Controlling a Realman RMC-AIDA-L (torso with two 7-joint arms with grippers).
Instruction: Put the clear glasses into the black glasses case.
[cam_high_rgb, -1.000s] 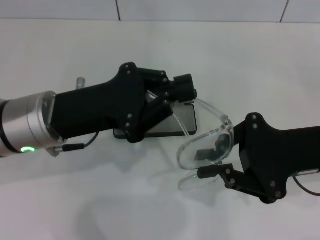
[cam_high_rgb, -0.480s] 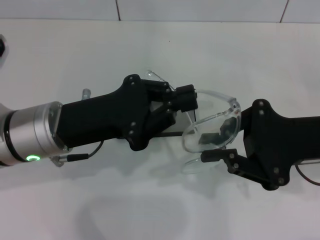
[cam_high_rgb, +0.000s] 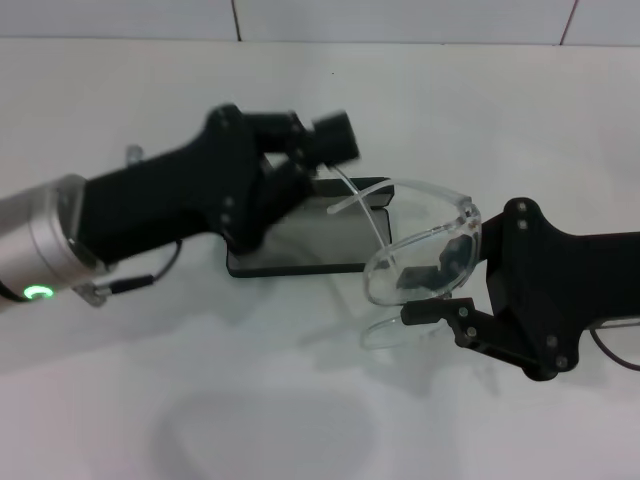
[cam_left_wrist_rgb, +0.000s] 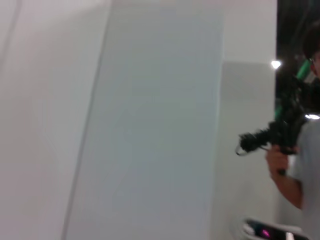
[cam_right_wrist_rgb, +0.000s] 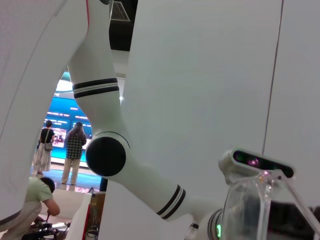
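The clear glasses (cam_high_rgb: 425, 245) hang over the table to the right of the black glasses case (cam_high_rgb: 300, 269). My right gripper (cam_high_rgb: 425, 302) is shut on their front, with one finger behind the lens. The glasses' thin arms cross above the right end of the case. The case lies open and flat, its grey lining showing. My left gripper (cam_high_rgb: 335, 137) is shut above the far edge of the case, holding the tip of one of the glasses' arms. The right wrist view shows a clear lens (cam_right_wrist_rgb: 246, 207) close up.
The white table (cam_high_rgb: 300, 400) runs to a tiled wall at the back. A small metal stub (cam_high_rgb: 132, 153) sticks up behind my left arm. The wrist views also show walls, a white robot arm (cam_right_wrist_rgb: 107, 150) and people far off.
My left gripper has pulled back up and to the left, along the glasses' arm, and uncovered the case. The glasses' arms now lie crossed. My right gripper has stayed in place since half a second ago.
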